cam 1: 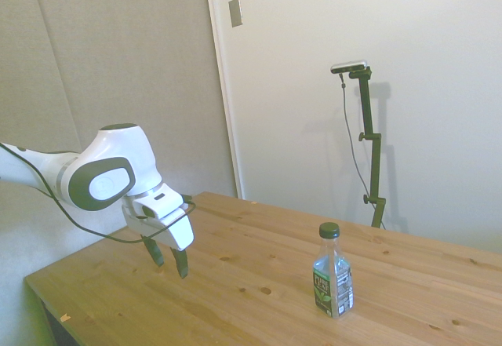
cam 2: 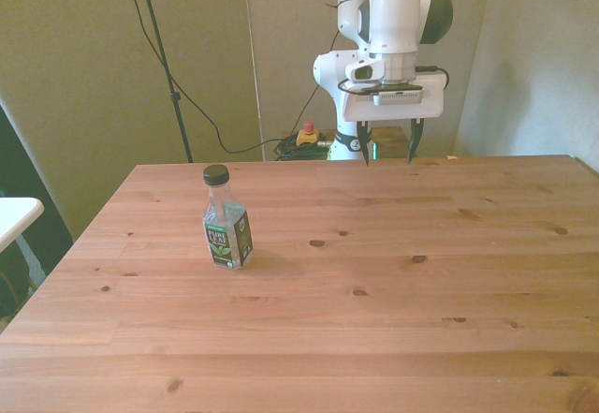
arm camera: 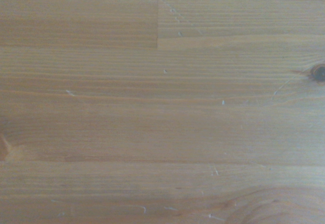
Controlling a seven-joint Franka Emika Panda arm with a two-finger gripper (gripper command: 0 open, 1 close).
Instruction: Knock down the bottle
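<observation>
The bottle [cam 1: 332, 272] [cam 2: 226, 219] stands upright on the wooden table [cam 1: 251, 283] [cam 2: 393, 282]; it is small and clear, with a dark green cap and a dark green label. In the front view it is toward the front view's left. My gripper [cam 1: 169, 258] [cam 2: 387, 149] hangs just above the table's far edge, well apart from the bottle, toward the front view's right. Its two fingers stand apart, open, with nothing between them. The wrist view holds only bare wood [arm camera: 162, 112]; the bottle is out of that view.
A white surface's corner [cam 2: 17, 214] pokes in at the front view's left edge, beside the table. Behind the table lie cables and a small yellow box with a red button [cam 2: 306, 134].
</observation>
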